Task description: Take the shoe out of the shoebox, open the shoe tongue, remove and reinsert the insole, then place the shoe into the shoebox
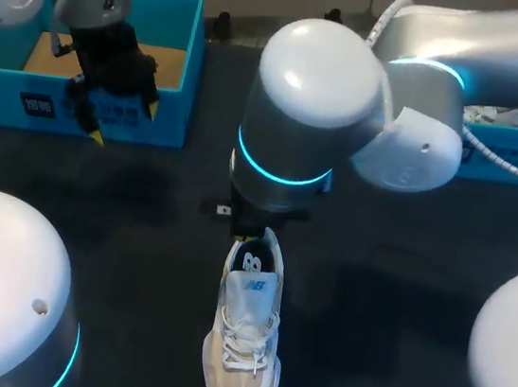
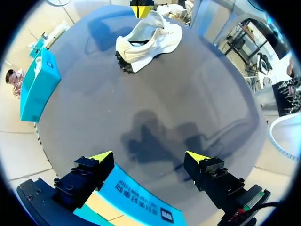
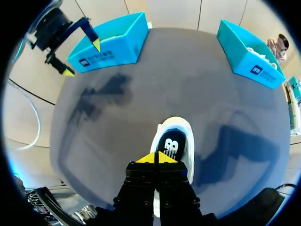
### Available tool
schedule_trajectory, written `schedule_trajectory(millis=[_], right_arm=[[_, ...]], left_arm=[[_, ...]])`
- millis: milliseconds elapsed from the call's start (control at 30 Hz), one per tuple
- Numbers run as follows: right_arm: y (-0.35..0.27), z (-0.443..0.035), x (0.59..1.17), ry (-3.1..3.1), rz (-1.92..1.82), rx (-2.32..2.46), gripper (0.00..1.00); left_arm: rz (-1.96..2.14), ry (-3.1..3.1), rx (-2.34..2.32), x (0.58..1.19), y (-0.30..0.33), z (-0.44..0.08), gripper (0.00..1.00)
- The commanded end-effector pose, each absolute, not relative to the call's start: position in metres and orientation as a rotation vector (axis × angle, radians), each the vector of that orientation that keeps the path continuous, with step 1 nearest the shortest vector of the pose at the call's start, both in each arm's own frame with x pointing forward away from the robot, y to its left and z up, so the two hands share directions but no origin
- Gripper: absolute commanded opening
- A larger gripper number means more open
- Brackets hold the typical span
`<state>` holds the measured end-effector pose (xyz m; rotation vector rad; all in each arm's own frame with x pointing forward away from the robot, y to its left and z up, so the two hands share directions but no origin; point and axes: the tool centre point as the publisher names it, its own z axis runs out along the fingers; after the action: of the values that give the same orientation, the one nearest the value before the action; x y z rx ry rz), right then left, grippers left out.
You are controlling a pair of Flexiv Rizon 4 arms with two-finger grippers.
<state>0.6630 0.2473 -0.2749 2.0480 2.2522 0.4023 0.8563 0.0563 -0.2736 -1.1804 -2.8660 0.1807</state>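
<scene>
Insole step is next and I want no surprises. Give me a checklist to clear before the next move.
1. shoe out of the box, standing upright: ok.
2. insole seated in the shoe, its dark heel end showing: ok.
3. Tongue opened: cannot tell.
4. right gripper shut at the shoe's heel; whether it grips anything: cannot tell.
5. left gripper open above the left shoebox front wall, far from the shoe: ok.

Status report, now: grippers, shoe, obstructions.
Left gripper: jaws open, above the blue shoebox's front edge. Right gripper: jaws shut, over the white sneaker. Sneaker upright on the table, outside the box. Nothing seen between them.
</scene>
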Motion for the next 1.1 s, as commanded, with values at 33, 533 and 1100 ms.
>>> schedule_trajectory(millis=[33, 533, 1100], right_arm=[[0.259, -0.295, 0.655, 2.1, 0.398, 2.042, 0.0], [0.262, -0.328, 0.66, 2.033, 0.394, 2.048, 0.0], [0.255, -0.37, 0.668, 1.988, 0.386, 2.07, 0.0]], left_arm=[[0.188, -2.828, -1.213, 0.866, 0.061, -0.273, 1.0], [0.2, -2.786, -1.263, 0.874, 0.08, -0.277, 1.0], [0.2, -2.786, -1.263, 0.874, 0.08, -0.277, 1.0]])
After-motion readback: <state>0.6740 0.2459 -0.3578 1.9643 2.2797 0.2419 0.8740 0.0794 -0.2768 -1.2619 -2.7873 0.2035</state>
